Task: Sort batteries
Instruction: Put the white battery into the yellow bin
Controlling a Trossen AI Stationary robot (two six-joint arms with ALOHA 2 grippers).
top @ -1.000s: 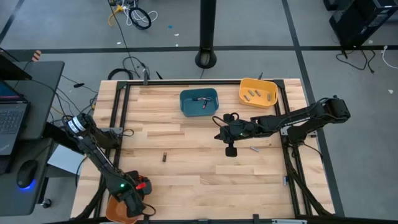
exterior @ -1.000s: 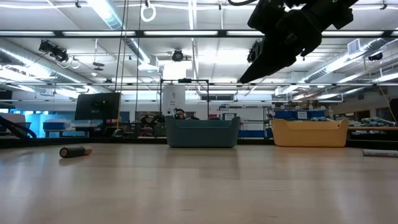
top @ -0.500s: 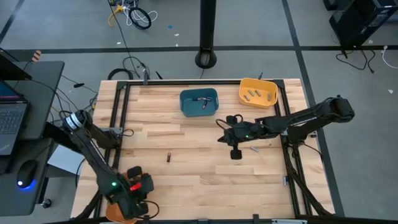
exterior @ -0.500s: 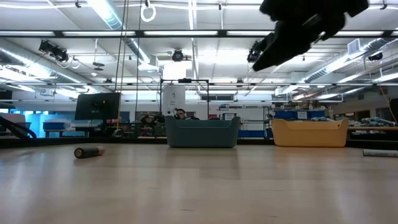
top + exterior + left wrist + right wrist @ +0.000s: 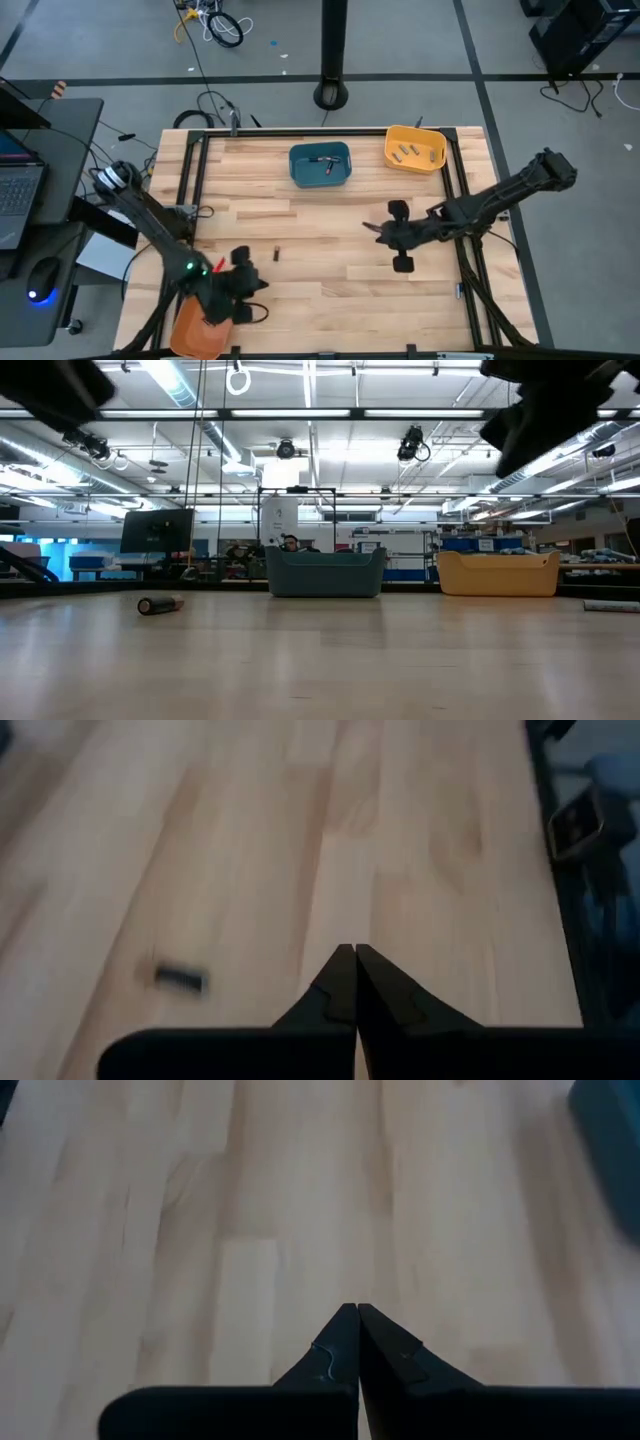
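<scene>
on the table one small battery lies alone, just beside the left gripper, whose jaws are pressed together, empty. the right gripper hangs pinched tight, maybe waiting. other batteries sit in the blue bin and yellow bin.

high: overhead, straight down, whole table
low: tabletop level, facing both bins
wrists: close, looking down past fingertips
shared: lone battery, ahead of left claw
</scene>
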